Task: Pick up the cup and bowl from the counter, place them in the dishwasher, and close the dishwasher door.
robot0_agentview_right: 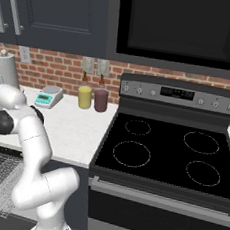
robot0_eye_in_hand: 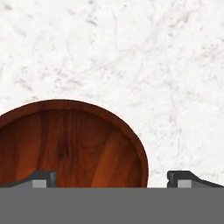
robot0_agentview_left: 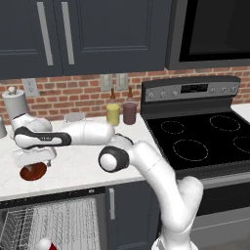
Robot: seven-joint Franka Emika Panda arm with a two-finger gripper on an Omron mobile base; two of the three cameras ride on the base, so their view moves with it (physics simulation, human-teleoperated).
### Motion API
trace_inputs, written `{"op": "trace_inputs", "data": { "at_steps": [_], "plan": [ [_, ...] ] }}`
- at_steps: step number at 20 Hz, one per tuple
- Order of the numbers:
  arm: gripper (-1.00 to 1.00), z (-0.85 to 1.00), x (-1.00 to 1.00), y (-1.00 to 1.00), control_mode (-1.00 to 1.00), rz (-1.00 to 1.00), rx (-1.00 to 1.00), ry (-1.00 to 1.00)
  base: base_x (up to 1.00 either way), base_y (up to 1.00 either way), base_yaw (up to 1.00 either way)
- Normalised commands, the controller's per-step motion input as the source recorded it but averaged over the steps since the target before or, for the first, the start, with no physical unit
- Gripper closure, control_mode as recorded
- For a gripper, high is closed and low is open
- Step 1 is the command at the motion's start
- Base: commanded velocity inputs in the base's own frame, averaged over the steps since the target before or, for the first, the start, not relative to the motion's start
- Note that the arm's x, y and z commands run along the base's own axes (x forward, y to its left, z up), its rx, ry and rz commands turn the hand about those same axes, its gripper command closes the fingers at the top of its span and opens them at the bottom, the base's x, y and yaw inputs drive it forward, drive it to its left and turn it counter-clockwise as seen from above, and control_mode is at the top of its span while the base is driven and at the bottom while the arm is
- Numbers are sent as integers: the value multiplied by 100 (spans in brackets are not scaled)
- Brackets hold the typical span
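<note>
the white marble-look table (robot0_agentview_left: 78, 161) lies bare around the shallow reddish-brown wooden bowl (robot0_eye_in_hand: 70, 144), so the wide-open end effector (robot0_eye_in_hand: 111, 178) hanging just above has free room, one fingertip (robot0_eye_in_hand: 41, 178) over the bowl and the other over bare stone beyond its rim. behind stand a white paper towel roll (robot0_agentview_left: 14, 105), a yellow tumbler (robot0_agentview_left: 113, 114) and a maroon tumbler (robot0_agentview_left: 130, 113) near the brick wall. below the table edge, the light grey wire rack (robot0_agentview_left: 53, 222) lies open, a small red cup (robot0_agentview_left: 45, 244) in it.

The gripper (robot0_agentview_left: 33, 160) hangs just above the bowl (robot0_agentview_left: 33, 172) on the counter's (robot0_agentview_left: 78, 166) left; the cup (robot0_agentview_left: 45, 244) sits in the dishwasher (robot0_agentview_left: 49, 224) rack below.
</note>
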Motion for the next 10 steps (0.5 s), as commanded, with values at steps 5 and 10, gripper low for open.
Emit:
{"op": "trace_inputs", "data": {
  "at_steps": [5, 10],
  "plan": [
    [-100, -6, -51, -56, -100, 5, 17, -12, 0, 0, 0],
    [-100, -6, -24, -41, -100, 5, 19, -5, 0, 0, 0]
  ]
}}
